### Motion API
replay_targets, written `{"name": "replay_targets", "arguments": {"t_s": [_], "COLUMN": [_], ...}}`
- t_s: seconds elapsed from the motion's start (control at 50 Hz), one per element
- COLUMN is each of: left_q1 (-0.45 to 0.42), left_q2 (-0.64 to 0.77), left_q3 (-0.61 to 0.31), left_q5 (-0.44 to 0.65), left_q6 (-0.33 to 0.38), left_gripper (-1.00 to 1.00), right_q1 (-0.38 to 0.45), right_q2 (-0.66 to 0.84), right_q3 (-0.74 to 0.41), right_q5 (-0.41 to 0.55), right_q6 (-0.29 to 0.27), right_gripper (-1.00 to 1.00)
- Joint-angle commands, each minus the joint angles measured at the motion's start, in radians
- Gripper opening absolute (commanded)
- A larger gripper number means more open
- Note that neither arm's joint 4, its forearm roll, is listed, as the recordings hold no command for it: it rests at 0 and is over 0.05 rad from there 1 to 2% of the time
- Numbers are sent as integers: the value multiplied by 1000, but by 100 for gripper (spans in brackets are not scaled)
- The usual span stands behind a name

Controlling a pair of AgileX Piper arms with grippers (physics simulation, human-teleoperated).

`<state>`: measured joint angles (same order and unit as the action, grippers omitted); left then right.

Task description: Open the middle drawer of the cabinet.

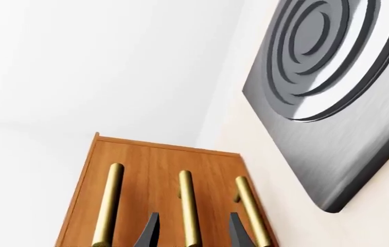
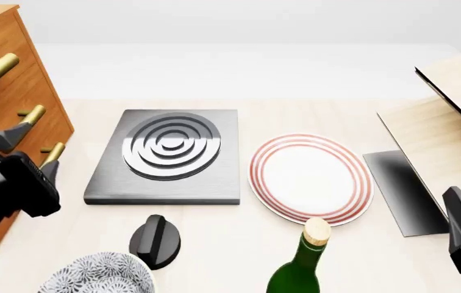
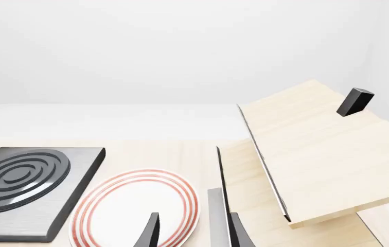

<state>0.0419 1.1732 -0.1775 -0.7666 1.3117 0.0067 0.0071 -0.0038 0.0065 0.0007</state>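
The pale wooden desk [image 2: 296, 256] carries, at my left, the tall orange-brown wooden cabinet [image 2: 7, 91] with three stacked drawers, each fitted with one brass cylindrical bar handle. The middle drawer [image 1: 174, 175] is the second of the three; in the left wrist view its brass bar handle [image 1: 189, 208] lies straight ahead, lined up with the gap between the two dark fingers of my left end effector [image 1: 188, 234]. The handle's long axis points away along the line of the fingers in that view, so the bar runs lengthwise through the gap, not across it. The left fingers are spread, one on each side of the bar, and are not yet pinching it; the frames do not settle whether the tips have reached the bar or stop just short. My left arm is clearly the nearer one. My right end effector [image 3: 191, 231] is well apart from the cabinet, fingers spread and holding nothing, to the right of the white round plate with red rings [image 2: 310, 177] beside the pale light-wood box [image 3: 318, 149]. A grey square slab with raised concentric rings [image 2: 169, 155] lies between cabinet and plate. Judgement: the next move is a short advance, then closure on the middle handle.
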Motion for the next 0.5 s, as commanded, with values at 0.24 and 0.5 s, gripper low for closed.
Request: {"name": "replay_targets", "arguments": {"t_s": [0.24, 0.5], "left_q1": [57, 77], "left_q2": [85, 131], "left_q3": [-25, -15], "left_q5": [-47, -100], "left_q6": [-11, 5], "left_gripper": [100, 100], "right_q1": [-1, -2], "right_q2": [0, 0], "right_q3": [1, 1], "right_q5": [-3, -3], "right_q6": [0, 0], "right_gripper": [100, 100]}}
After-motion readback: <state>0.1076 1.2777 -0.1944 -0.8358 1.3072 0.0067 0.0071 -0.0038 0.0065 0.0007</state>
